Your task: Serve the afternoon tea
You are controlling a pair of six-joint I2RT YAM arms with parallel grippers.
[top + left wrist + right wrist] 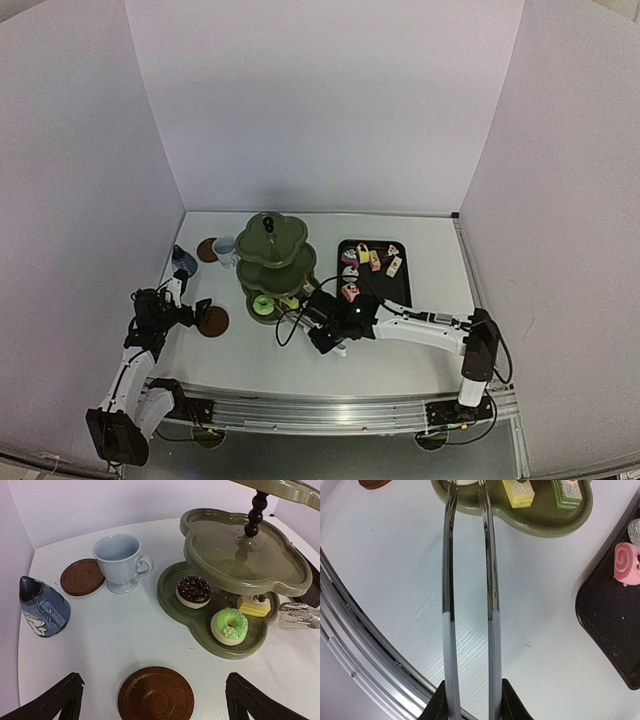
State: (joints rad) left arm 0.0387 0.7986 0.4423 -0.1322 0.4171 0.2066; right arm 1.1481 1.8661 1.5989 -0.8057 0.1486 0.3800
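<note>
The olive-green three-tier stand (272, 262) is at the table's middle. Its bottom tier (200, 630) holds a chocolate donut (194, 591), a green donut (229, 625) and a yellow cake (254, 605). My left gripper (155, 702) hovers open over a brown coaster (156, 695), one finger on each side. A pale blue mug (120, 560), a second coaster (82, 576) and the blue-grey pot (42, 607) lie beyond. My right gripper (471, 700) is shut on metal tongs (490, 580), whose arms reach the stand's bottom tier (530, 525), beside a green-and-white cake (567, 491).
A black tray (397, 283) right of the stand carries several small cakes, among them a pink roll (626, 564). White walls enclose the table on three sides. A metal rail (330, 408) runs along the near edge, close under the right wrist.
</note>
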